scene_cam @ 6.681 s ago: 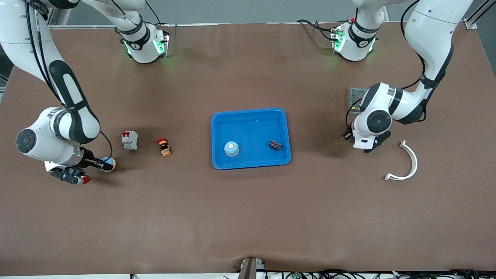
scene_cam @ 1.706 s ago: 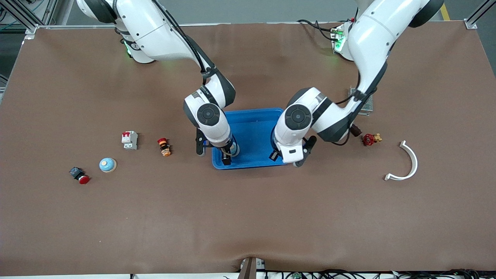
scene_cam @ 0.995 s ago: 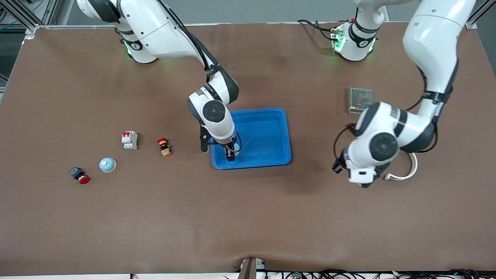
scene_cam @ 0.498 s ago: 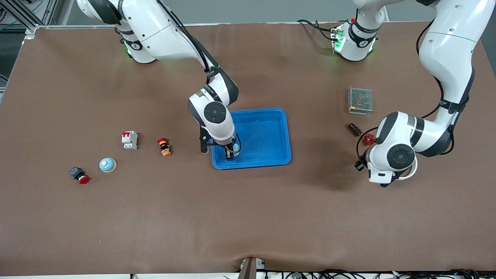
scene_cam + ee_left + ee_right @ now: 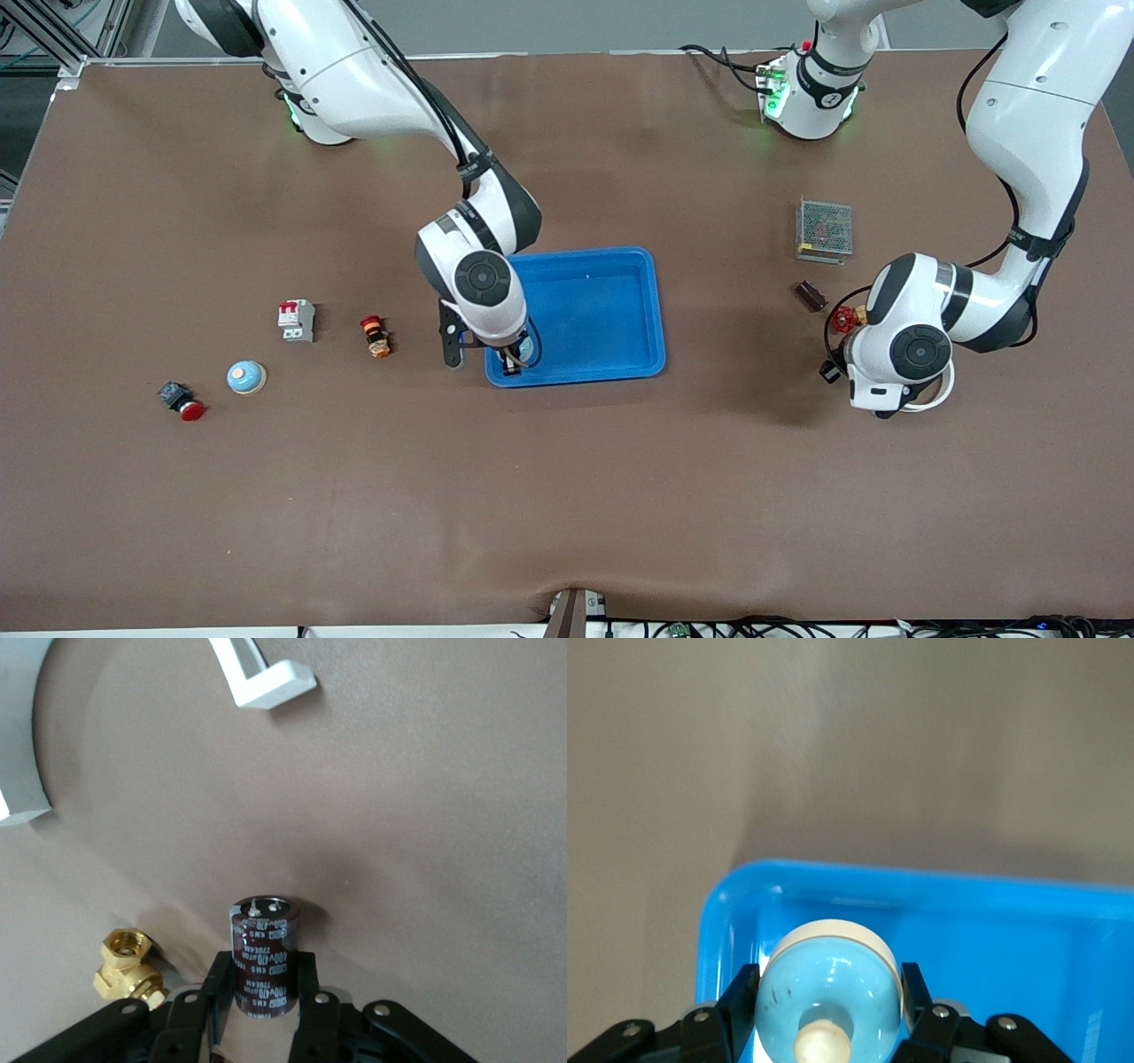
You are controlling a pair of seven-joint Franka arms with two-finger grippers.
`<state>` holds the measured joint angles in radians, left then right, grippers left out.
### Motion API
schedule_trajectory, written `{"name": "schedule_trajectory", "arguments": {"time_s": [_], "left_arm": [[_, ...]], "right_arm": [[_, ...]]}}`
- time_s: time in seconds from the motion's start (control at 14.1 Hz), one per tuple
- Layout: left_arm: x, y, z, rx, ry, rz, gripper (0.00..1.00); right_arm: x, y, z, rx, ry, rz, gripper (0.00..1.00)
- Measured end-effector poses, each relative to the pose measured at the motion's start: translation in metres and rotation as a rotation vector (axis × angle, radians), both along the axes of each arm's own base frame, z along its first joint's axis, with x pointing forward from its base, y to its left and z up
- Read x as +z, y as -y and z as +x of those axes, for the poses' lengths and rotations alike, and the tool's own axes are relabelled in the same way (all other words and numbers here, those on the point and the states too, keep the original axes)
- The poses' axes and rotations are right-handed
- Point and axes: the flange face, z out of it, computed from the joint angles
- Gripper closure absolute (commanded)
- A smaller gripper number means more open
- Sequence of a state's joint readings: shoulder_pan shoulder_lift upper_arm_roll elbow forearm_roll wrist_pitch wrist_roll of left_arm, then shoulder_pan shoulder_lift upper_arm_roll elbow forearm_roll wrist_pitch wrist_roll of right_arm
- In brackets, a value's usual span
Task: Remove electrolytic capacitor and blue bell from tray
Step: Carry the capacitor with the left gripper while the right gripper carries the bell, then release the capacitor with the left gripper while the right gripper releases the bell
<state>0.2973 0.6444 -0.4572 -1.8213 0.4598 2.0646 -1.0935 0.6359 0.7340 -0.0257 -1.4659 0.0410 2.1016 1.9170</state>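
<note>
On the dark brown capacitor (image 5: 262, 954), a glossy upright cylinder with two metal pins on top, white print runs down the sleeve; only fragments such as "100" can be made out, the rest being too small to read. The left pincer (image 5: 263, 994) has its black fingers closed on the sleeve's lower half, above the matte brown counter (image 5: 567, 496) toward the left arm's end, between a brass pipe fitting (image 5: 128, 966) with a hexagonal mouth and a curved white plastic bracket (image 5: 262, 673). In the front view the left pincer (image 5: 873, 409) sits over that bracket (image 5: 944, 392), beside a red valve handle (image 5: 845, 318), a small dark block (image 5: 810, 295) and a metal mesh box (image 5: 825, 229). The right pincer (image 5: 829, 1014) grips a smooth light-blue domed bell (image 5: 829, 992) with a cream rim and a cream button on top, its fingers tight on either side, above the corner of a shiny blue plastic tray (image 5: 992, 904) with rounded walls; from the front the right pincer (image 5: 513, 364) is over the tray (image 5: 620, 266) corner nearest the camera on the right arm's side. Toward the right arm's end lie a second blue bell (image 5: 245, 377), a red push button (image 5: 182, 401), a grey breaker with a red switch (image 5: 296, 320) and a small red-and-orange button (image 5: 376, 336).
</note>
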Motion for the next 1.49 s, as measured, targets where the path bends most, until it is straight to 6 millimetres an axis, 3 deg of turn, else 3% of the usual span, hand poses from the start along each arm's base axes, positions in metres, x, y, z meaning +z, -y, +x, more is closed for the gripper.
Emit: {"name": "schedule_trajectory", "arguments": {"time_s": [0.36,0.43,0.57,0.64,0.85,1.0,1.21,1.49], "left_arm": [[-0.004,0.013,-0.002,-0.013,0.002,-0.011,1.00],[-0.005,0.015,-0.002,-0.015,0.000,-0.012,0.75],[-0.006,0.015,-0.002,-0.014,0.000,-0.014,0.09],[-0.006,0.015,-0.002,-0.016,0.001,-0.016,0.00],[0.001,0.026,0.002,-0.028,0.022,-0.031,0.00],[0.019,0.036,0.013,-0.036,0.061,-0.046,0.00],[0.066,0.042,0.035,-0.085,0.149,-0.064,0.00],[0.129,0.038,0.053,-0.228,0.238,-0.068,0.00]], "right_arm": [[0.025,0.051,0.025,0.450,-0.122,0.021,1.00],[0.027,0.064,0.031,0.516,-0.130,0.030,1.00],[0.031,0.093,0.045,0.619,-0.137,0.044,1.00],[0.032,0.109,0.051,0.664,-0.139,0.051,1.00],[0.030,0.159,0.050,0.778,-0.067,0.073,1.00],[0.020,0.196,0.029,0.845,-0.034,0.080,1.00],[0.013,0.223,0.005,0.903,-0.057,0.056,1.00],[0.012,0.247,0.008,0.976,-0.031,0.049,1.00]]}}
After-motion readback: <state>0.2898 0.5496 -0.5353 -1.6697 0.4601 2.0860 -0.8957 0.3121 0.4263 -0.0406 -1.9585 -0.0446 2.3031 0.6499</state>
